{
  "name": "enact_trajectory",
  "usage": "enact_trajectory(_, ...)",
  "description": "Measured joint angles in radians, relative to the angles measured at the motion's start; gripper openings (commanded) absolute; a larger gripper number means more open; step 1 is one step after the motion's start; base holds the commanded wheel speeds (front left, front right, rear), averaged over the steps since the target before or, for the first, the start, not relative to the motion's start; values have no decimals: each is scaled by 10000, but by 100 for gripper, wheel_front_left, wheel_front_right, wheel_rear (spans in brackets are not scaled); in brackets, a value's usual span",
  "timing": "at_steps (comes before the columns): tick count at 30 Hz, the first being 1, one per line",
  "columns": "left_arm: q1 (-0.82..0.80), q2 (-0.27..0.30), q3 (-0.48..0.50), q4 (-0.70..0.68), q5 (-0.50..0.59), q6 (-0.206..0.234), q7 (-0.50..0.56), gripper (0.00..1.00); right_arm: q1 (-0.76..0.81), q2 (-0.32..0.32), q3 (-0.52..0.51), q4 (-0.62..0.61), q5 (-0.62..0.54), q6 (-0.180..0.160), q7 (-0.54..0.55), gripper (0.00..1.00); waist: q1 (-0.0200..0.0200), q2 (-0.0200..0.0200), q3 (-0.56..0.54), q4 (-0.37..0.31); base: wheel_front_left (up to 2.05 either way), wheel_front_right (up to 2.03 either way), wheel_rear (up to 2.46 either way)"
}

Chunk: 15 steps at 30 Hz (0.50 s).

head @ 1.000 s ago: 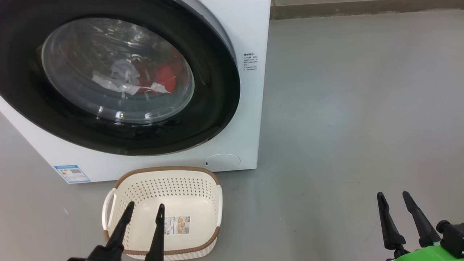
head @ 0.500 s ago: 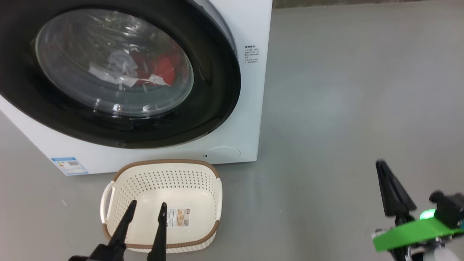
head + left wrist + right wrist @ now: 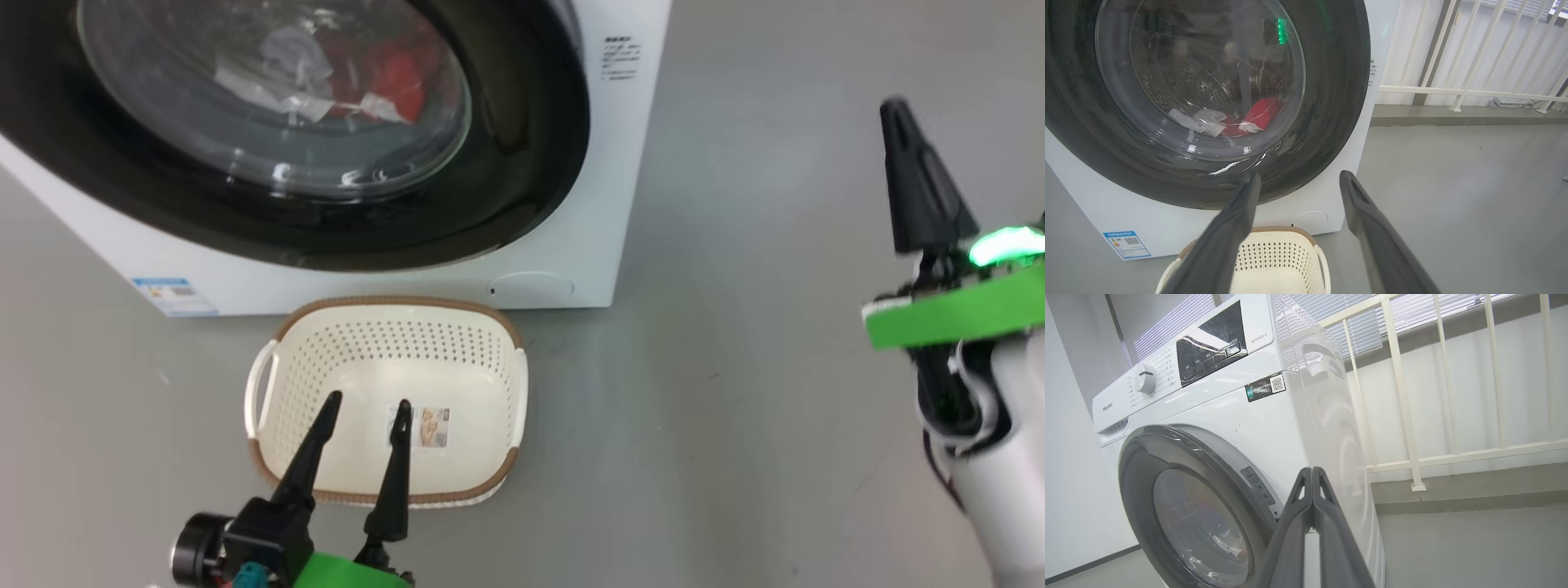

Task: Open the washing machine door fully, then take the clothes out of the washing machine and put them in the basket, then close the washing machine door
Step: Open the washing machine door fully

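1. The door (image 3: 522, 163) of the washer (image 3: 620, 204) sits only slightly ajar. So the first step, as I judge it, is not yet done.
2. The clothes (image 3: 392, 73) lie low inside the drum (image 3: 1180, 85), behind the glass (image 3: 204, 122). They are red with some white.
3. The basket (image 3: 392, 304) stands on the floor (image 3: 735, 327) just in front of the washer, below the door, with no clothes in it. Opening, unloading and closing are all left.
4. Left claw (image 3: 367, 402): spread, gripping nothing, hanging over the basket.
5. Right claw (image 3: 896, 114): fingers pressed together on nothing, raised at the right of the washer, well apart from the door.
6. Count: one washer, one door, one basket, two claws. The clothes are one heap — how many pieces, I cannot tell.
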Motion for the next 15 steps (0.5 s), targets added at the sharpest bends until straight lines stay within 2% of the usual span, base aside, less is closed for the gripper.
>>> enact_trajectory(6,-477,-2,-349,-27,-259,190,0,100,-1930,-754,888,872,1160,0,-2,0,0,0,539,544,0,0,0)
enact_trajectory(15,-903,-6,-589,-102,-479,307,-2,100,-3973,-1392,2291,1954,2359,0,-2,0,1,0,1189,1066,0,0,0)
